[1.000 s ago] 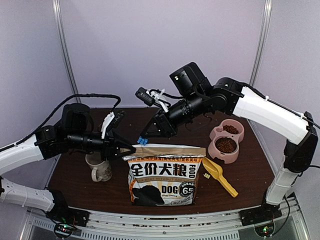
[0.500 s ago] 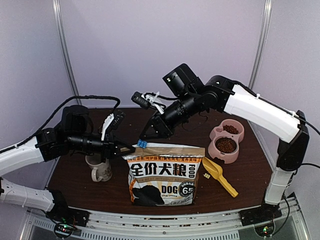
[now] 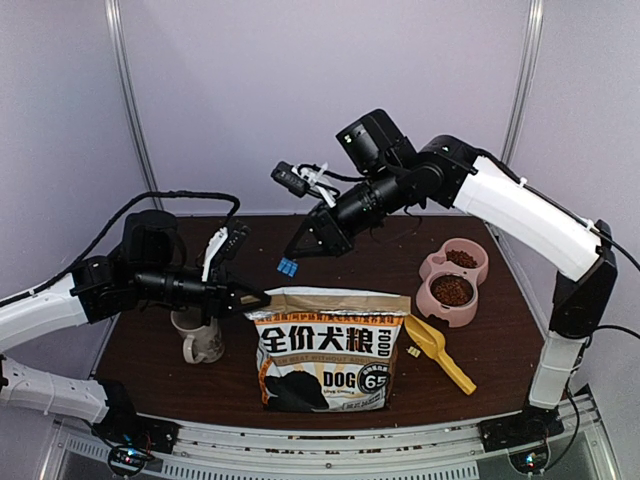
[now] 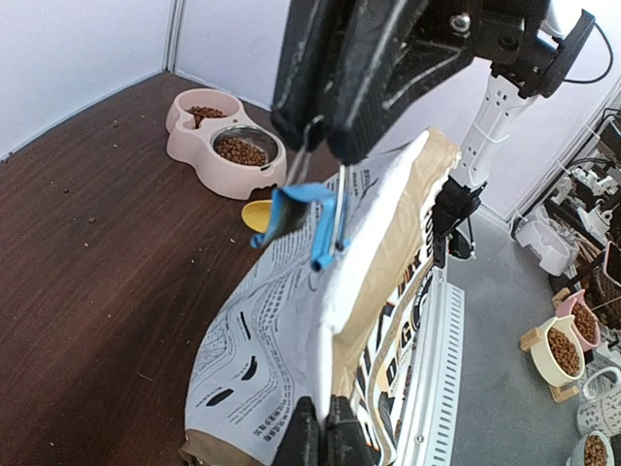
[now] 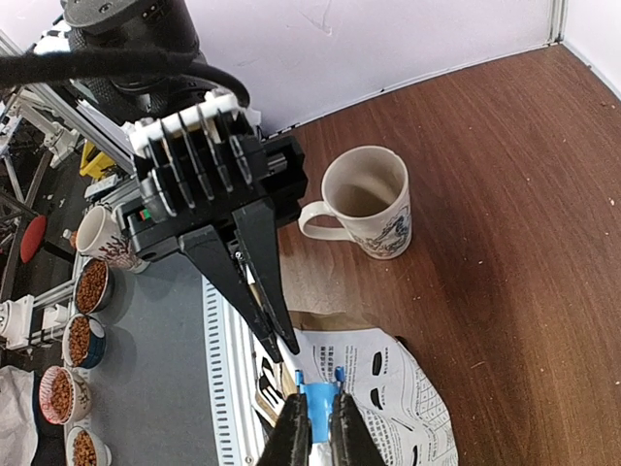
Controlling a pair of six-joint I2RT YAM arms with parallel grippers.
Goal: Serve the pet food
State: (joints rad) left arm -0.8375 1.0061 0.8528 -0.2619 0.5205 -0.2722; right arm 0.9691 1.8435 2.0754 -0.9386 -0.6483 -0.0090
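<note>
The right tool (image 3: 296, 252) is pinched tight on a small blue clip (image 3: 288, 266), which hangs just above the left top corner of the dog food bag (image 3: 325, 350) and, from where I stand, looks clear of the paper. The left tool (image 3: 258, 298) is clamped on that same corner, gripping the folded top edge. Some pet food (image 3: 452, 290) sits in the pink double bowl (image 3: 452, 316) to the right of the bag; the rest I take to be inside the bag, out of sight.

The hold on the clip looks thin, so a quick swing could flick it loose onto the bag or into its mouth. Only one corner of the bag is held, so a hard tug to open it could tip it forward and spill kibble. The yellow scoop (image 3: 438, 352) lies just right of the bag and the mug (image 3: 200, 338) just left, so a toppling bag or a low arm could knock either
</note>
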